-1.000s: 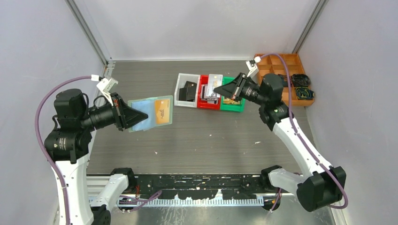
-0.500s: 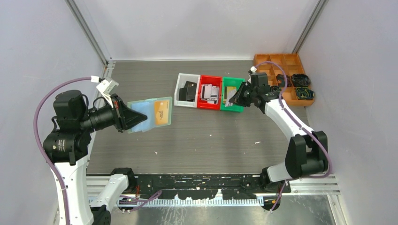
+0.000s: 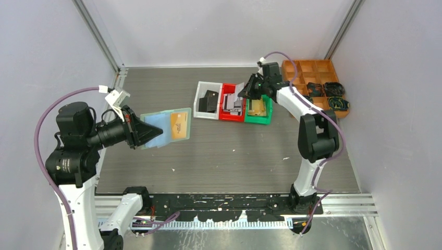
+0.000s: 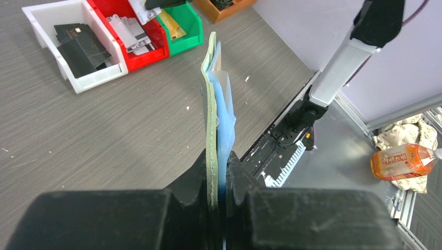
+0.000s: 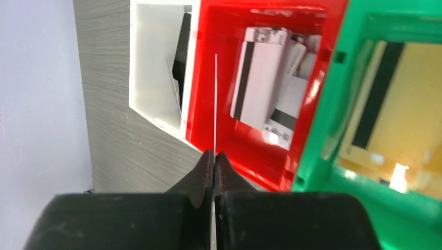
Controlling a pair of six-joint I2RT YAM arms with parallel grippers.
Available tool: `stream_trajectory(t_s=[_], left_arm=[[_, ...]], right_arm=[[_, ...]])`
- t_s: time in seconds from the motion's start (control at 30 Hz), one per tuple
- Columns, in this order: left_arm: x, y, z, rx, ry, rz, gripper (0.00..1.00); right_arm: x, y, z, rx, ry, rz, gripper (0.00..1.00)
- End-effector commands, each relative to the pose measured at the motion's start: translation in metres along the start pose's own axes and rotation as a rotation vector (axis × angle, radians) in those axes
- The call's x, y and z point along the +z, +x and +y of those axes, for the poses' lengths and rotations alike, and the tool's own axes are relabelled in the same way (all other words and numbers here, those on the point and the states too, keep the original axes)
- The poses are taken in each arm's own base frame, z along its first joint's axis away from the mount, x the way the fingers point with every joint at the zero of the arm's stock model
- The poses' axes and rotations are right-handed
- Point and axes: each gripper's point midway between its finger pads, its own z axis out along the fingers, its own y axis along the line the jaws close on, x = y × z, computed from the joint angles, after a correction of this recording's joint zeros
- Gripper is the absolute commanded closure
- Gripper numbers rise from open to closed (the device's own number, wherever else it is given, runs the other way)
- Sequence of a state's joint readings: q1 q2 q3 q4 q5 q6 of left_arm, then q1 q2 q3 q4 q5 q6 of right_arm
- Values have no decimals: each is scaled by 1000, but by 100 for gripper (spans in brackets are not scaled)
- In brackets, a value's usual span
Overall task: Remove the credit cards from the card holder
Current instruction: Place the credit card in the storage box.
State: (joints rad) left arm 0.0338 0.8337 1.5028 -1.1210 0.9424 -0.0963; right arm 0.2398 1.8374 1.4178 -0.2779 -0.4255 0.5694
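Above table point(image 3: 234, 151), left pincer point(image 3: 158, 128) clamps card holder point(image 3: 176, 125).

Edge-on card point(image 5: 215, 104), face hidden

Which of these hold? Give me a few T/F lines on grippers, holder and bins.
1. The left gripper is shut on the holder. True.
2. The right gripper is open and empty. False: it pinches a thin card, seen edge-on.
3. That card hangs over the red bin. True.
4. The holder has no cards in it. False: a gold card shows in its pocket.
5. The green bin holds black cards. False: it holds a gold one; the black cards lie in the white bin.
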Motion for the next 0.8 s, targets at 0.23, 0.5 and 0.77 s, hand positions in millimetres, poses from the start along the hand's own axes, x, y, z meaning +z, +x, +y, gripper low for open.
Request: stream_trajectory(t_s=[0.23, 0.5, 0.77], left_arm=[[-9, -13, -16, 74, 24, -33, 100], [-10, -12, -17, 76, 24, -33, 100], [-11, -18, -21, 77, 30, -54, 100]], right_arm=[[51, 0, 34, -80, 12, 28, 91], [50, -7, 22, -112, 103, -9, 67], [-30, -31, 88, -202, 24, -171, 56]])
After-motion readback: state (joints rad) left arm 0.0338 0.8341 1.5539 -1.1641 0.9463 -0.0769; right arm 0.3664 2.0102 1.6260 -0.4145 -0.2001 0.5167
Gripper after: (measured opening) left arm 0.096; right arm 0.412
